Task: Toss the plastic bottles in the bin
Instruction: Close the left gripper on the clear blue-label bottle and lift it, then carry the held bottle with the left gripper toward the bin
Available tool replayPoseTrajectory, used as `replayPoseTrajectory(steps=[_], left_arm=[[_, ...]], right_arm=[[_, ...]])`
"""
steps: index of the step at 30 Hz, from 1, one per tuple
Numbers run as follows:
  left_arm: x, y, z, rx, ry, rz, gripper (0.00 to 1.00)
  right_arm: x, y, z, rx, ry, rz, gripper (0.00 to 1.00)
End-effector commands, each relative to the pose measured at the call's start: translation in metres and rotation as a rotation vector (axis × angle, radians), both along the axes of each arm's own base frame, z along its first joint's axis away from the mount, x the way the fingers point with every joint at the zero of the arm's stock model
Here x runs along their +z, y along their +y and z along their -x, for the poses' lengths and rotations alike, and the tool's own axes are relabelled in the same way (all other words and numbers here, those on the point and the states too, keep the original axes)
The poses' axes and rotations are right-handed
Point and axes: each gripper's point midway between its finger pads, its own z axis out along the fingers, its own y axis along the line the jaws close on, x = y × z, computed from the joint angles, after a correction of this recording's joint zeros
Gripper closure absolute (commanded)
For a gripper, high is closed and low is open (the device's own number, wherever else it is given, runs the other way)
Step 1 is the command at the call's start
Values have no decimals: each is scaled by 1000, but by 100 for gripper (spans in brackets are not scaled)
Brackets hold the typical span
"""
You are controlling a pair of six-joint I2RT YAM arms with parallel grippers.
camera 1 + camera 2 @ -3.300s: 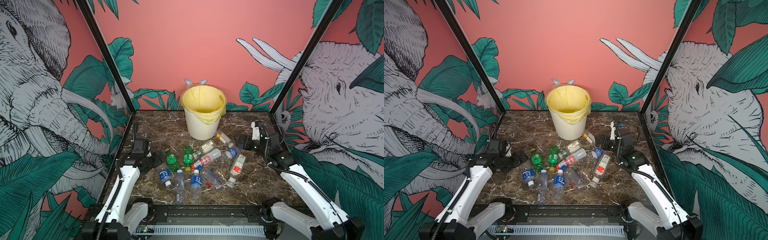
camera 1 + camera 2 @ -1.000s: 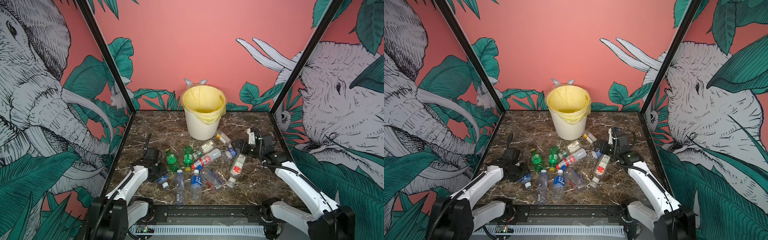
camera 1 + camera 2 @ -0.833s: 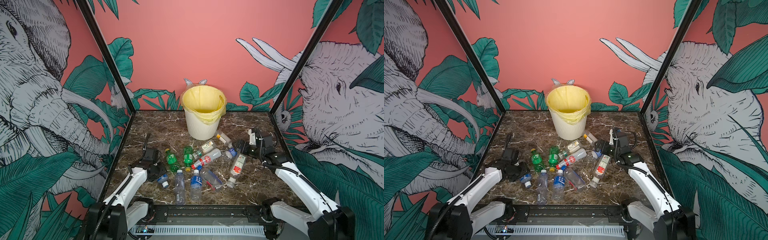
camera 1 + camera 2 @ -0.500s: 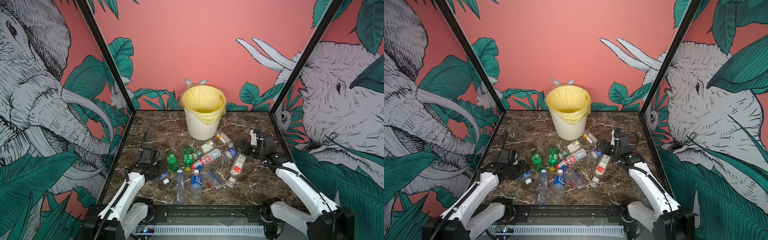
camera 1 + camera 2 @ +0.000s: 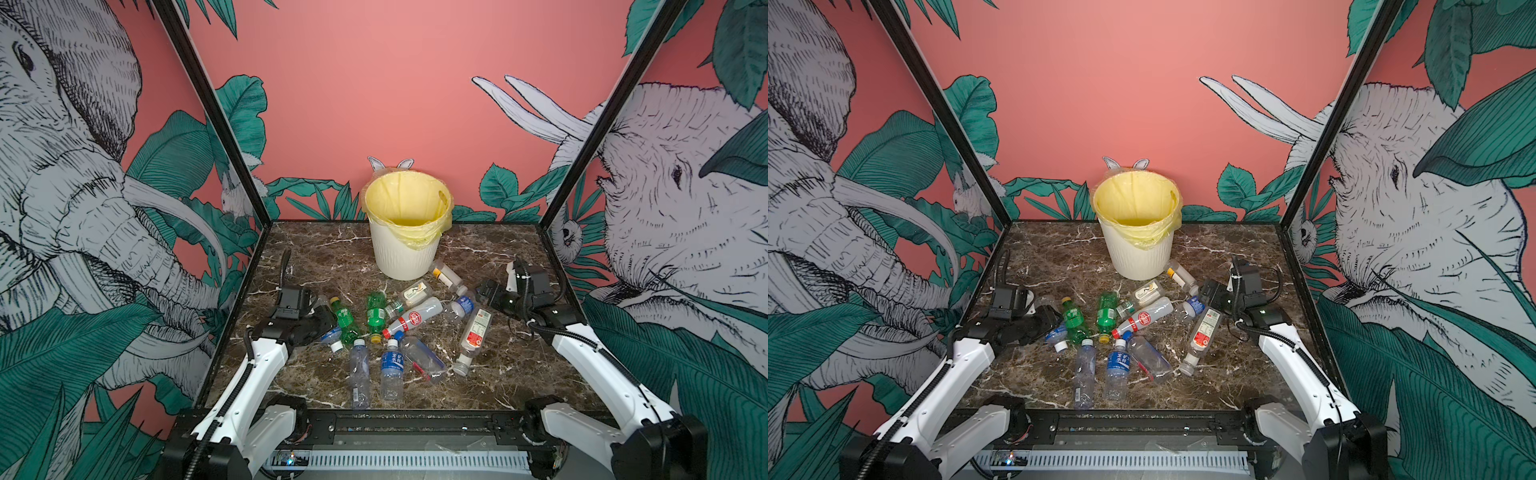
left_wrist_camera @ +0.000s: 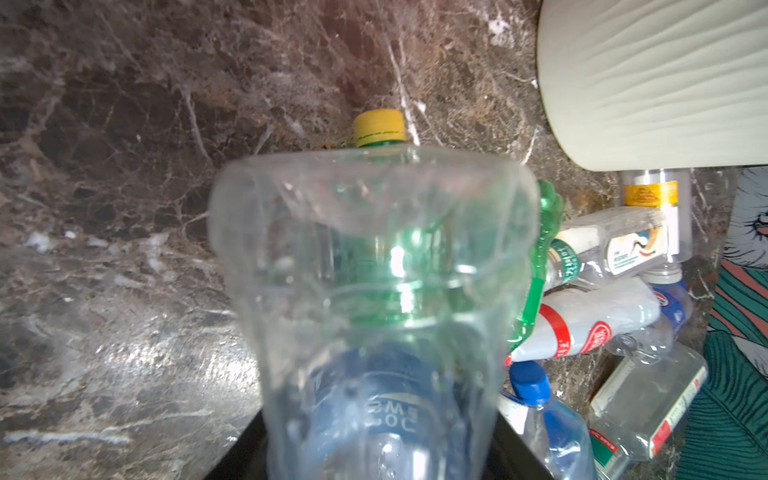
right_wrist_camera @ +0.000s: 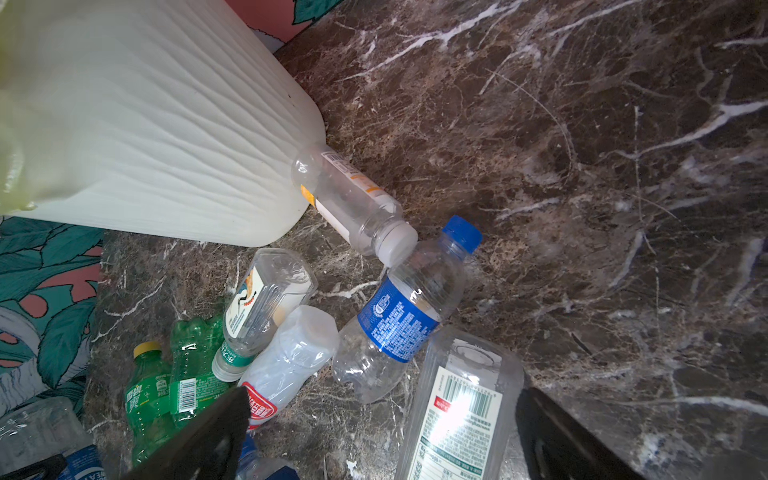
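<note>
My left gripper [image 5: 327,327] [image 6: 374,455] is shut on a clear bottle with a blue label [image 5: 332,335] [image 5: 1057,333], which fills the left wrist view [image 6: 374,270] and is held just off the marble at the left edge of the pile. Several more plastic bottles lie loose in the middle: two green [image 5: 345,321] [image 5: 376,312], one with a red label [image 5: 414,318], one with a blue label [image 7: 405,316]. My right gripper [image 5: 482,291] [image 7: 382,436] hangs open over the pile's right side. The cream ribbed bin [image 5: 405,253] [image 5: 1138,257] stands behind.
A clear bottle with a yellow label [image 5: 446,274] [image 7: 349,199] lies against the foot of the bin. A large white-label bottle [image 7: 457,411] lies under my right gripper. Black frame posts and printed walls close in the marble table [image 5: 519,374] on three sides.
My left gripper has closed on the blue-label bottle and raised it a little, toward the back. The right gripper has stayed open and has come down.
</note>
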Motion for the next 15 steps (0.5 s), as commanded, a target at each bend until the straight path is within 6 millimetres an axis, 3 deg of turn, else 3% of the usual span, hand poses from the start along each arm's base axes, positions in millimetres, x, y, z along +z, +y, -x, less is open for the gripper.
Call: replayPoseTrajectory(steps=[1,11,15], left_arm=[[22,-10,-11,-31,-65,44,44],[59,-23,-27,-76,-144,96,44],[72,-24,-42,-81,-223,97,44]], right_arm=[[-7,-5,1,-34,35,-3,1],[-9,-4,-4,-44,53,-40,1],[-15,-23,-2,-114,83,-2,0]])
